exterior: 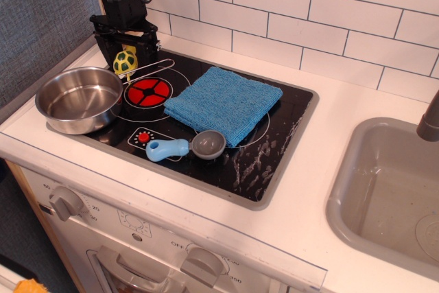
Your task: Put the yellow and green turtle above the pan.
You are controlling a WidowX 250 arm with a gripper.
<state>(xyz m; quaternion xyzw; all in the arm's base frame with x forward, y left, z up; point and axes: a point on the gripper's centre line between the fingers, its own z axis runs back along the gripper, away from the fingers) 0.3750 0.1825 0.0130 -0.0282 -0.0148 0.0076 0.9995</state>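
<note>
The yellow and green turtle (124,62) sits on the black stovetop just behind the shiny steel pan (77,101), beside the pan's thin wire handle (152,66). My gripper (125,54) stands upright over the turtle with its fingers spread wide on either side of it. The left finger (102,46) and the right finger (147,44) are both apart from the toy. The gripper is open and holds nothing.
A folded blue cloth (223,103) lies in the middle of the stovetop. A grey scoop with a blue handle (185,147) lies at the front. A red burner (147,92) is beside the pan. A grey sink (391,197) is at the right. A tiled wall is behind.
</note>
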